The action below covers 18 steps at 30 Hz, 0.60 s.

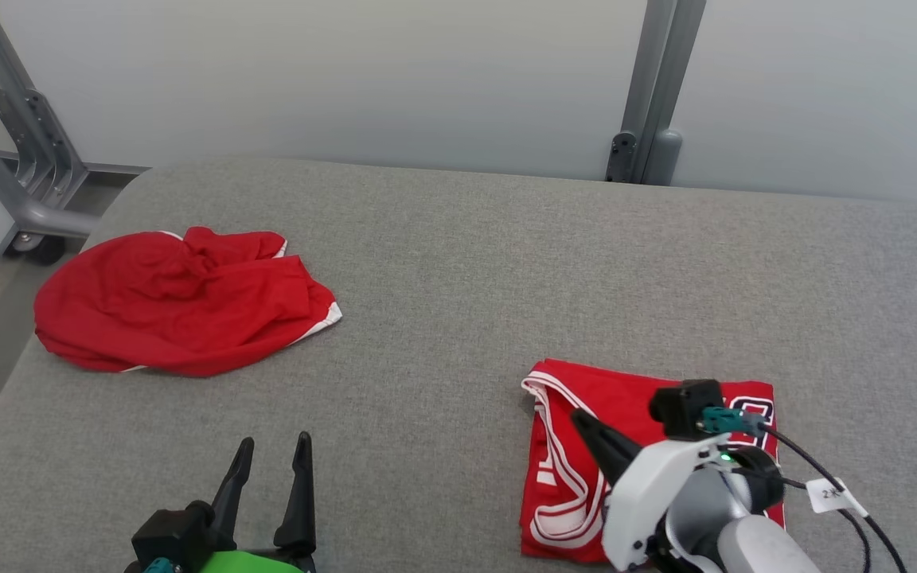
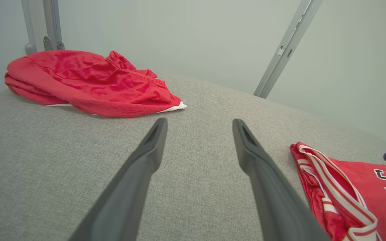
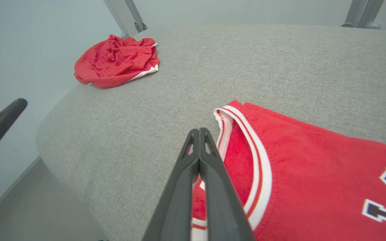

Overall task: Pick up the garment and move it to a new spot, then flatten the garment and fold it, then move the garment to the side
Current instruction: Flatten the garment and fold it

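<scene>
Head view: a grey worktop [image 1: 466, 263] carries two red garments, one toward each side.
Heap: a crumpled red heap [image 1: 180, 302] with white trim lies at the far left corner of the worktop, close to the left edge. Its long axis runs about left to right.
Left gripper: the left gripper [image 1: 275, 439] stands at the near edge, left of the middle. Its fingers are spread wide and nothing is between them.
Heap from left gripper: forward and a little to the left, well apart. The left wrist view agrees, with the heap [image 2: 89, 83] up and left of the left gripper [image 2: 199, 122].
Jersey: a folded red jersey [image 1: 578, 446] lies flat toward the near right corner, with striped trim on its left side.
Right gripper: the right gripper [image 1: 586, 422] is over the left part of the jersey, fingers pressed together and no cloth seen between them. Whether it touches the cloth I cannot tell.
Nearer arm: the left arm for the heap, the right arm for the jersey.
Step, as I judge: the jersey looks finished and the heap looks untouched. To pick it up, the left arm would reach forward-left and meet its near side across the long axis.
</scene>
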Available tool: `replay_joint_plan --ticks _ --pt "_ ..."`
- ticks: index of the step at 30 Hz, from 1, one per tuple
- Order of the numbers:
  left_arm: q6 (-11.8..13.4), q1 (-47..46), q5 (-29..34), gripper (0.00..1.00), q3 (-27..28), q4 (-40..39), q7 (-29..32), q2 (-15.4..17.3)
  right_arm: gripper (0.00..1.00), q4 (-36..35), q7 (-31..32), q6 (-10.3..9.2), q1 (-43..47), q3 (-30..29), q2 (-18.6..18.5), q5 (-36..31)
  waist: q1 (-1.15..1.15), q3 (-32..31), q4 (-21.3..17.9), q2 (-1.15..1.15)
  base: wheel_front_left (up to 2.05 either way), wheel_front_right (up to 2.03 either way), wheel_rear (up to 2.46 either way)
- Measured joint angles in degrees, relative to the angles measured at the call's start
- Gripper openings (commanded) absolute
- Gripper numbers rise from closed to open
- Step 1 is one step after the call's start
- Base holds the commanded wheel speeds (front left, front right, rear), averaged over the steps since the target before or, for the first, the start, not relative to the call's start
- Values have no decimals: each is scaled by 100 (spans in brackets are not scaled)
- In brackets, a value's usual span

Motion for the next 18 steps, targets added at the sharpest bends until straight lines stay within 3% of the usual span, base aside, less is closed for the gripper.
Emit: replay_joint_plan --ticks 3,7,12,18 --pt "0 1 22 100 -7 -23 0 -4 0 -65 110 0 354 -730 -7 -739 0 22 4 0 0 0 0" --pt "-3 -4 37 100 -10 -37 0 -14 0 54 171 0 591 -924 -16 -983 0 58 42 0 0 0 0" --pt "-29 -32 86 100 -32 -46 0 -32 0 445 144 0 633 -668 -9 -1092 0 84 143 0 0 0 0" --pt "-41 -85 132 100 -7 -93 0 -38 0 797 31 0 338 148 -5 -732 0 100 273 0 0 0 0"
